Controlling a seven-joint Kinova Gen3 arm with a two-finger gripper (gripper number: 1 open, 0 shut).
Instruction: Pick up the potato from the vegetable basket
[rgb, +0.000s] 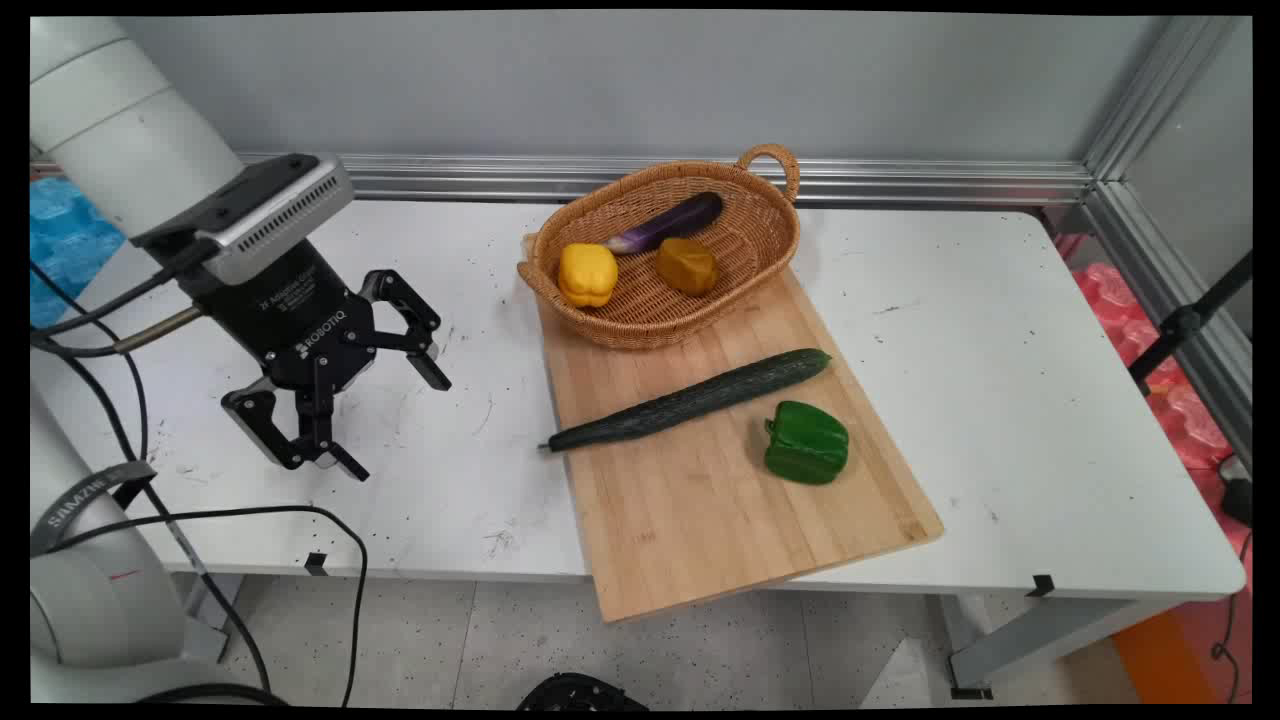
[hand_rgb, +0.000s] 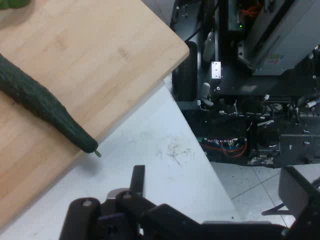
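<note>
My gripper (rgb: 395, 425) hangs open over the bare left part of the white table (rgb: 1000, 400), holding nothing. A wooden cutting board (rgb: 720, 480) lies to its right. On the board rest a long dark green cucumber (rgb: 690, 400) and a green bell pepper (rgb: 806, 443). In the hand view the cucumber (hand_rgb: 40, 107) lies across the cutting board (hand_rgb: 100, 55), its stem end just over the board's edge, nearest to my gripper (hand_rgb: 220, 195). A wicker basket (rgb: 760, 235) at the board's far end holds a yellow pepper (rgb: 587, 274), an orange-brown pepper (rgb: 686, 266) and a purple eggplant (rgb: 668, 223).
Black cables (rgb: 250, 515) hang from the arm over the table's near-left edge. The cutting board's near corner (rgb: 625, 600) overhangs the table's front edge. Dark equipment with wiring (hand_rgb: 250, 100) stands on the floor beyond the table edge in the hand view.
</note>
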